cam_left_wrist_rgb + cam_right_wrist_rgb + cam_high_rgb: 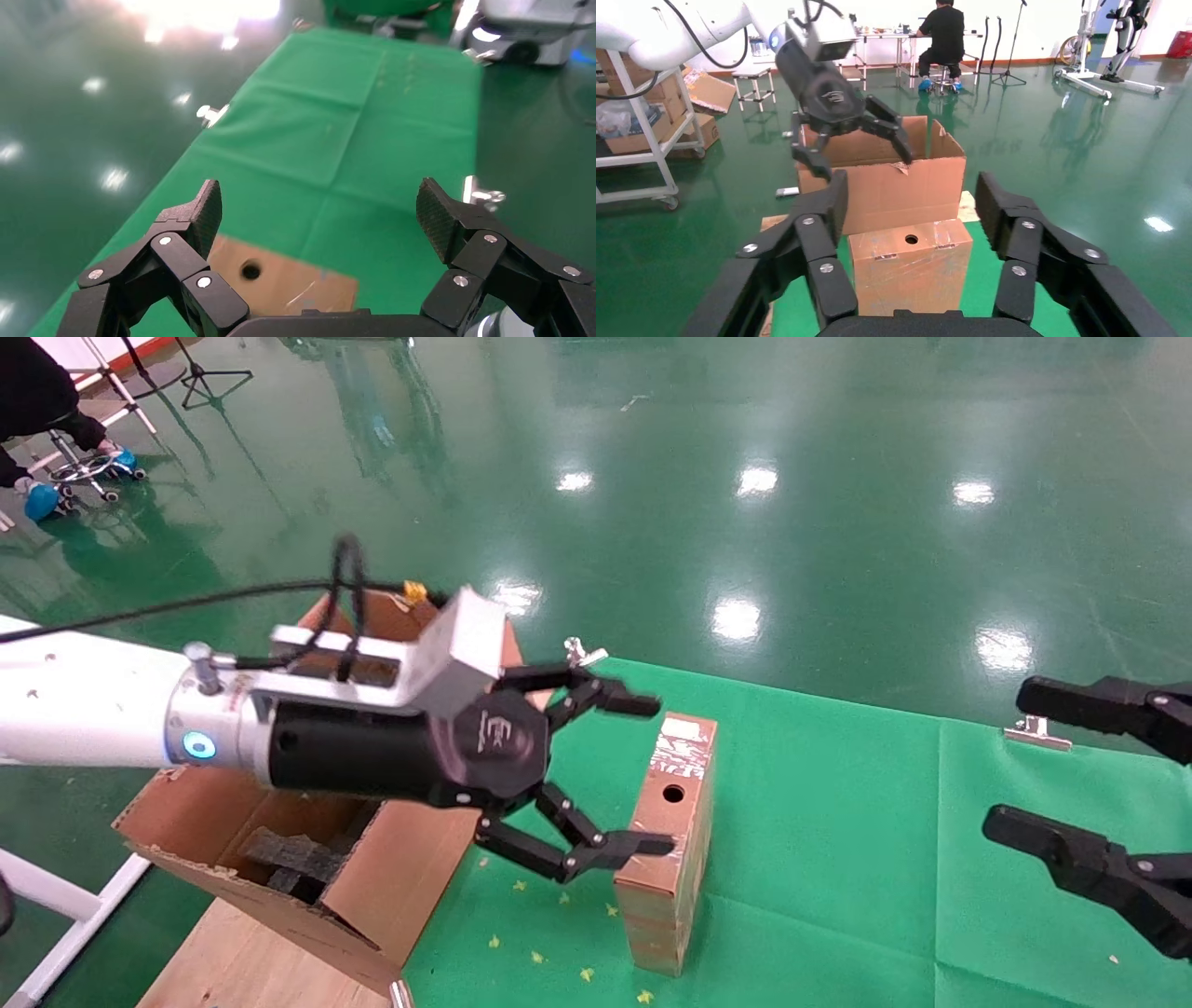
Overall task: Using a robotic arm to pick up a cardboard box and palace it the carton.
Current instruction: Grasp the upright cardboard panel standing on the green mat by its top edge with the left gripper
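Observation:
The cardboard box [666,859] stands on its long edge on the green cloth, with the round hole and taped label on its upper narrow face. The white robotic arm [84,710] reaches in from the left. Its left gripper [647,775] is open, with its fingertips beside the box's top end and holding nothing. In the left wrist view the gripper [320,210] is open above the box [288,284]. The carton [270,859] sits left of the box with dark foam inside. My right gripper [1024,761] is open at the right edge and faces the box [912,270].
A green cloth [838,859] covers the table and is held by metal clips [1036,732]. The carton rests on a wooden board [233,961]. The glossy green floor lies beyond. A seated person [944,35] and a wheeled rack [638,140] stand far behind the carton [884,189].

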`<state>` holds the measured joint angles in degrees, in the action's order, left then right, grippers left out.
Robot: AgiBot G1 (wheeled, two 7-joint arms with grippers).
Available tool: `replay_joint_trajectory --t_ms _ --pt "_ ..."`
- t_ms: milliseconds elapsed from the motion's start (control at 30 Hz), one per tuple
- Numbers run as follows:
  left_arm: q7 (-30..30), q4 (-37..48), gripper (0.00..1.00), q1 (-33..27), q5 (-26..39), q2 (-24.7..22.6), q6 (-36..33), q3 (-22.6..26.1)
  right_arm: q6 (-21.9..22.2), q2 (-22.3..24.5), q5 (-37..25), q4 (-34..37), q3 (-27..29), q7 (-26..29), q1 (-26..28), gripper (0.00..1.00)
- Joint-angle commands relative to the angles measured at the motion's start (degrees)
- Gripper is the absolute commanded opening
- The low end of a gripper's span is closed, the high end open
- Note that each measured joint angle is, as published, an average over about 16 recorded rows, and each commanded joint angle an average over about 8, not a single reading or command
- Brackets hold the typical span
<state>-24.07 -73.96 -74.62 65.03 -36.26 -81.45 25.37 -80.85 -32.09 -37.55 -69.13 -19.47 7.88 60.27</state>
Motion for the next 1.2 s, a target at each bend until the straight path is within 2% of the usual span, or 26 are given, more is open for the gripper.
replay_joint_trajectory --t_ms 33,267,500,867,1033,1200 --pt "-2.5 -1.3 1.00 -0.6 2.3 0.2 1.3 0.8 0.0 0.0 0.0 0.0 0.0 0.0 0.0 0.00" --pt "-18.0 -1.6 1.00 -11.4 16.6 -5.2 0.2 7.6 0.0 0.0 0.0 0.0 0.0 0.0 0.0 0.00" --pt "-34.9 0.7 1.00 -21.2 29.8 -13.2 -4.1 14.4 0.0 0.0 0.0 0.0 0.0 0.0 0.0 0.00" --pt "-55.0 4.7 1.00 -27.3 38.8 -24.2 -8.7 23.0 0.0 0.0 0.0 0.0 0.0 0.0 0.0 0.00" --pt "-60.6 6.9 1.00 -28.4 40.6 -27.6 -8.6 26.6 0.0 0.0 0.0 0.0 0.0 0.0 0.0 0.00" --pt "-63.1 9.5 1.00 -28.5 40.9 -29.9 -8.4 29.2 0.0 0.0 0.0 0.0 0.0 0.0 0.0 0.00"
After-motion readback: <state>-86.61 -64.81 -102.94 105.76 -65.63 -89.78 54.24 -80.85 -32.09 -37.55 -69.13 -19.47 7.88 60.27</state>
